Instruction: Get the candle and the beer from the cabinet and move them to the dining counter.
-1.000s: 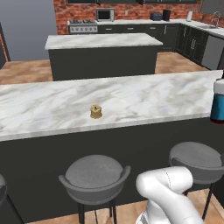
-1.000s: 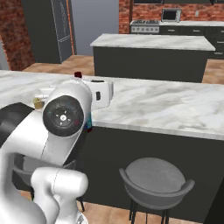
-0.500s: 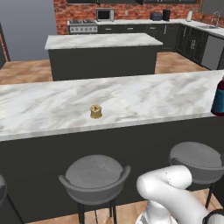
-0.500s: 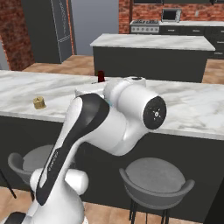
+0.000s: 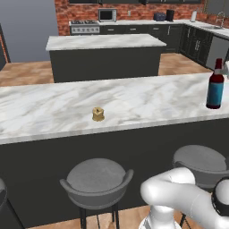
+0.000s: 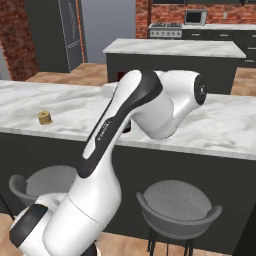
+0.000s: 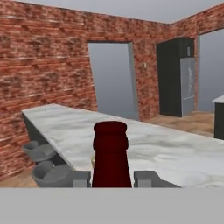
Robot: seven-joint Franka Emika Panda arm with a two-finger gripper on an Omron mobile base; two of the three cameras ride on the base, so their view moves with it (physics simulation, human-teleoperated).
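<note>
- Beer (image 5: 215, 87): upright at the right edge of the left base frame, held in the air; dark red-brown glass, narrow neck, blue label.
- In the hand frame, beer neck (image 7: 110, 153) rising at lower centre, set between the two dark finger tips (image 7: 81, 179) at the bottom edge.
- Jaws (image 7: 113, 178): clenched on the beer neck, one tip on each side of the glass.
- Candle (image 5: 98, 114): squat tan-yellow cylinder, left of centre in the left base frame, resting on the dining desk near its front edge, well apart from the beer.
- Same candle (image 6: 45, 117) at centre left of the right base frame, on the marble top, well to the left of the arm.
- Arm (image 6: 145, 107): white with dark joints, rising from lower left of the right base frame and bending across the centre, over the desk edge; a small dark red patch visible just under the forearm, too hidden to identify with certainty.
- Stools (image 5: 96, 181): round grey seats along the lower part of the left base frame, in front of the dark desk base.
- Island (image 5: 105, 56): shorter marble-topped dark block in the upper centre of the left base frame, behind the dining desk.
- Brick wall (image 7: 48, 74): across the left and upper part of the hand frame.
</note>
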